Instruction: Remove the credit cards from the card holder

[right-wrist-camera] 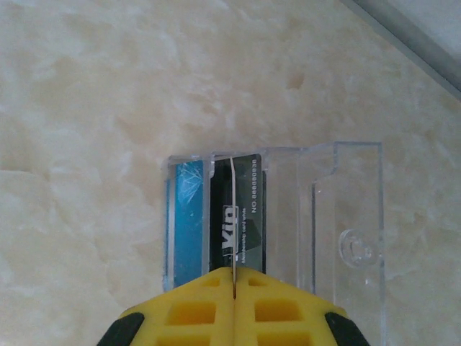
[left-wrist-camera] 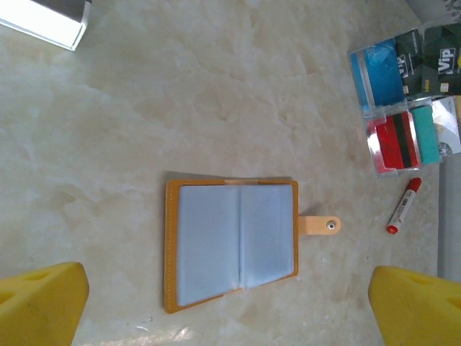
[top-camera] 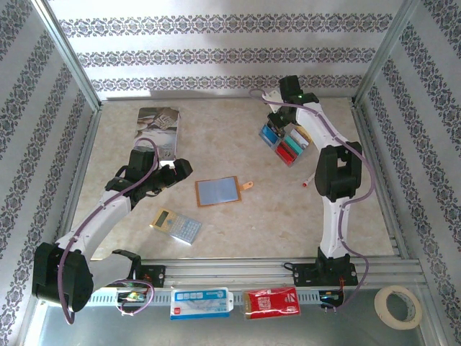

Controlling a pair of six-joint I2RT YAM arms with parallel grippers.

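- The grey book (top-camera: 160,126) lies well to the left of the card holder (top-camera: 217,191), on its far side, away from the arm bases.
- My left gripper (top-camera: 178,170) hangs just left of the card holder with its jaws spread wide and nothing in them. In the left wrist view its yellow fingers (left-wrist-camera: 43,303) sit at the two bottom corners, with the holder between them.
- The calculator (top-camera: 176,225) lies left of the card holder on the side toward the arm bases, near it but not touching.
- The card holder lies open and flat on the table (top-camera: 238,231), blue-grey panels up. Its small tab (left-wrist-camera: 319,225) points right.
- A clear tray (right-wrist-camera: 353,187) sits right of the card holder on its far side, well apart from it.
- The credit cards (left-wrist-camera: 403,101) lie in that tray: blue (left-wrist-camera: 378,76), black (left-wrist-camera: 432,61), red (left-wrist-camera: 392,137) and teal (left-wrist-camera: 428,130).
- My right gripper (right-wrist-camera: 233,277) is over the tray, its jaws closed on a thin edge-on card (right-wrist-camera: 233,216). I cannot tell that card's colour.
- A red marker (left-wrist-camera: 403,205) lies right of the card holder, just past the tab, on the tray's near side.
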